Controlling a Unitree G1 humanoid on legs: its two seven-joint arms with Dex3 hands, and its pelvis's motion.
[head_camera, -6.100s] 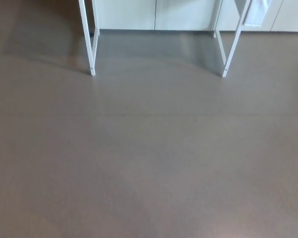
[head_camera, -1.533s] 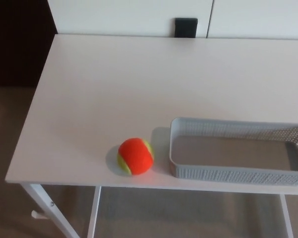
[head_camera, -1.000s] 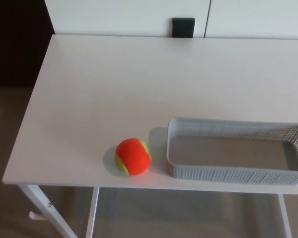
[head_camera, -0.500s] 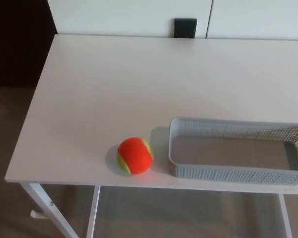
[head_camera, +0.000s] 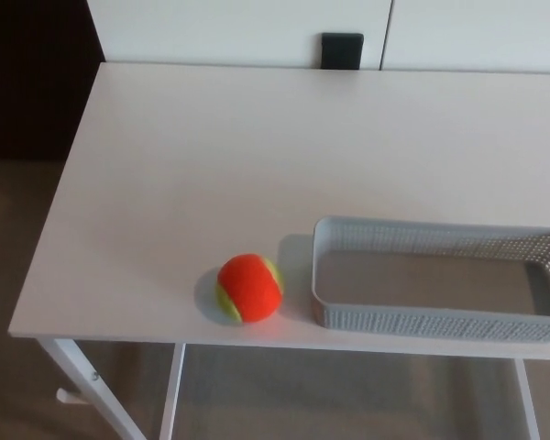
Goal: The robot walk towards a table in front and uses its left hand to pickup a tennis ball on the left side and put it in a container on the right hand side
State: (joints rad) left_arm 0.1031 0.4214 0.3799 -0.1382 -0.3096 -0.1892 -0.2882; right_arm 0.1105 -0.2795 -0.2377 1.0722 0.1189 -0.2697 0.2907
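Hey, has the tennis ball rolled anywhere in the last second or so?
No. The tennis ball sits just left of the grey basket, near the table's front edge, as before; only the camera swayed.

Orange-yellow ball [head_camera: 249,288], grey mesh container [head_camera: 437,322], white table [head_camera: 211,165].

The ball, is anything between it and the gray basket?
No. The ball sits just left of the basket, with only a strip of table between them. The basket's own left wall is all it must clear.
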